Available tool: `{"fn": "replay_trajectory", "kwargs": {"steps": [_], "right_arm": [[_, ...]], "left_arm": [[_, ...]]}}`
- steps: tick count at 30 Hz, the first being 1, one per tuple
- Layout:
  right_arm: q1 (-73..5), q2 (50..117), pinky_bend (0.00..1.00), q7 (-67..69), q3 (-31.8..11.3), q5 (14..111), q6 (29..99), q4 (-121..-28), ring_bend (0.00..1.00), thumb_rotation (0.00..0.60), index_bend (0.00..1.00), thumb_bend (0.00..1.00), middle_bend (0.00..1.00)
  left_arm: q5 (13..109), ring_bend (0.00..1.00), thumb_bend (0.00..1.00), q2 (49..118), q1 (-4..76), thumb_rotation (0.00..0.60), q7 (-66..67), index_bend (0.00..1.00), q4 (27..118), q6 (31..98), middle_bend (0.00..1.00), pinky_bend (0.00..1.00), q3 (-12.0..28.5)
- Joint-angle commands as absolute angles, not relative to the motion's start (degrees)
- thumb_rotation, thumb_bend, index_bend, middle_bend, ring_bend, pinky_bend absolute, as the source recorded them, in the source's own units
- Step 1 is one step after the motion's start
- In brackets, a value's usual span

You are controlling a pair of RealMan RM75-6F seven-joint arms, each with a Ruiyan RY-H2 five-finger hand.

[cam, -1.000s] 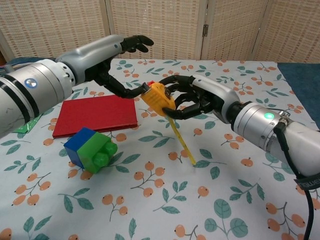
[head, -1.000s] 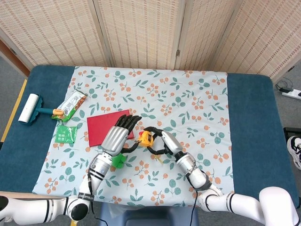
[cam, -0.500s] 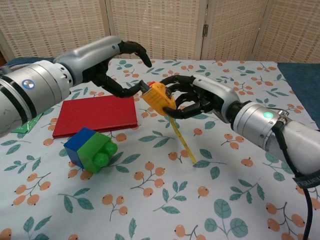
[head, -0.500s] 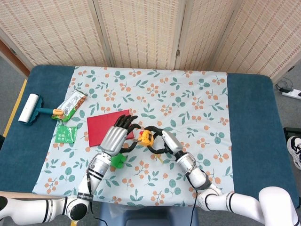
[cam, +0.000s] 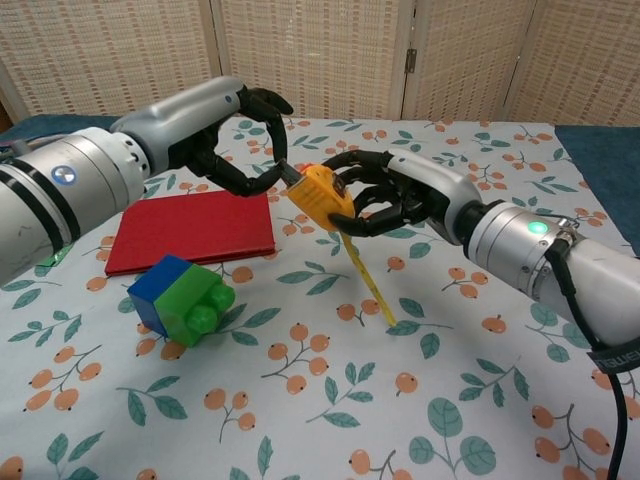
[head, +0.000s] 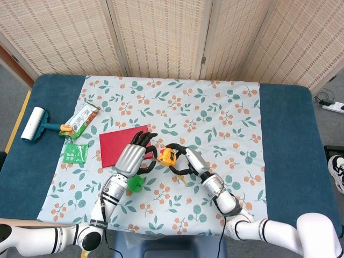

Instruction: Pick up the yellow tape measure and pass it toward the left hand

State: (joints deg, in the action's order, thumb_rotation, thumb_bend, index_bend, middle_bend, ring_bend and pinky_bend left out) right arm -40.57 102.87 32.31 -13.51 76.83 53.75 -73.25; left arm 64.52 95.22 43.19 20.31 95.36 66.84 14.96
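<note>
The yellow tape measure hangs above the table's middle, its yellow strap hanging down from the case. My right hand grips its right side with the fingers wrapped around the case. From the left, my left hand curls over it. Its thumb and a fingertip meet on the dark blade tip at the case's left end.
A red book lies flat under the left hand, with a blue and green block in front of it. A lint roller, a snack packet and a green sachet lie at the far left.
The left hand's fingers have curled down from spread to close on the tape measure's left end. The right hand has kept its grip and barely moved.
</note>
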Motion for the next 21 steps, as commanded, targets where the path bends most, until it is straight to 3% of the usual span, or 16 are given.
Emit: {"fn": "replay_trajectory", "kwargs": {"steps": [1,9,21], "right_arm": [[-40.5,102.7,0.18,32.4,-13.5,76.7,53.7,-73.3,0.45,0.600,0.47,0.51,0.44],[-39.7,100.3,0.18,31.8,-12.9,76.8,53.5,-74.4,0.45,0.600,0.47,0.51,0.44],[-35.9,93.4,0.18,31.8,-9.9,78.3,55.3,-75.8,0.45,0.600,0.47,0.51,0.44]], "left_arm": [[64.6,0.13,0.51,95.4,43.1,0.600,20.1,0.60,95.1,67.2,0.18,0.04,15.0],[64.7,0.15,0.53,94.7,42.2,0.600,18.7,0.62,94.6,68.1,0.20,0.05,15.7],[60.1,0.15,0.53,88.0,39.5,0.600,13.1,0.62,95.2,66.5,0.20,0.05,18.5]]}}
